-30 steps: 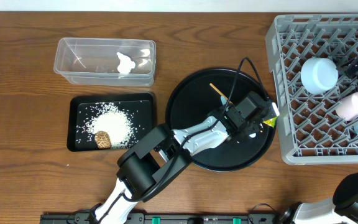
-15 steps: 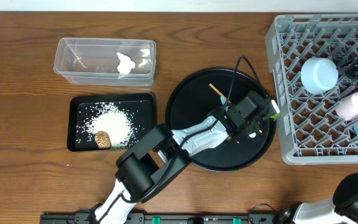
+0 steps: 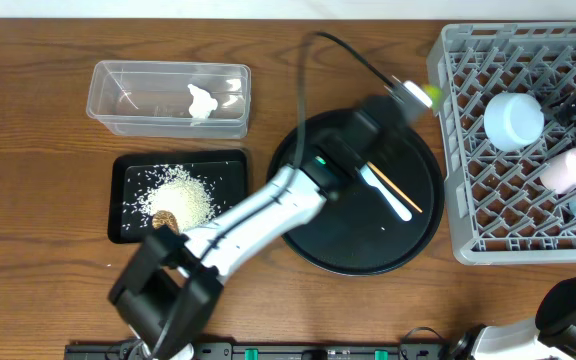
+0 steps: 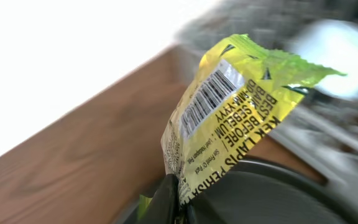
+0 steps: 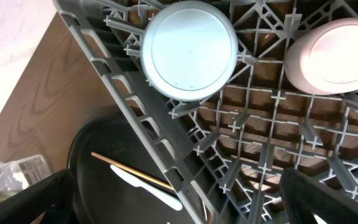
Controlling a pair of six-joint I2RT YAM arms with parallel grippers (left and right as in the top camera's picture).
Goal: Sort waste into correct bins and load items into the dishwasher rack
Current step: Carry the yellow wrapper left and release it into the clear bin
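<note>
Wrapper (image 4: pixel 235 106) — crumpled, yellow-green — now hangs pinched in the left end effector (image 4: pixel 171 200), whose jaws are closed tight on its lower edge. A second ago we saw it lying at the right rim of the round black tray (image 3: pixel 368 250), with the jaws only coming together. Since then the arm has lifted it and swung it toward the upper middle of the overhead frame, over the tray's far rim and just beside the dishwasher rack (image 3: pixel 463 200). We take that to mean the pick is done and the carry has begun. The clear tub (image 3: pixel 118 110) at upper left, already holding the white tissue (image 3: pixel 201 100), looks the likely place for it. The rice (image 3: pixel 180 192) and brown lump (image 3: pixel 165 220) lie in the shallow black tray (image 3: pixel 128 175) below it.

Up close we see glossy film with a barcode, printed date text and a serrated top edge, creased and folded — light and floppy, and we judge it apt to slip.

The right end effector (image 5: pixel 176 186) hovers wide open over the rack, holding nothing, above the upturned bowl (image 5: pixel 189 46) and pink cup (image 5: pixel 337 53).
</note>
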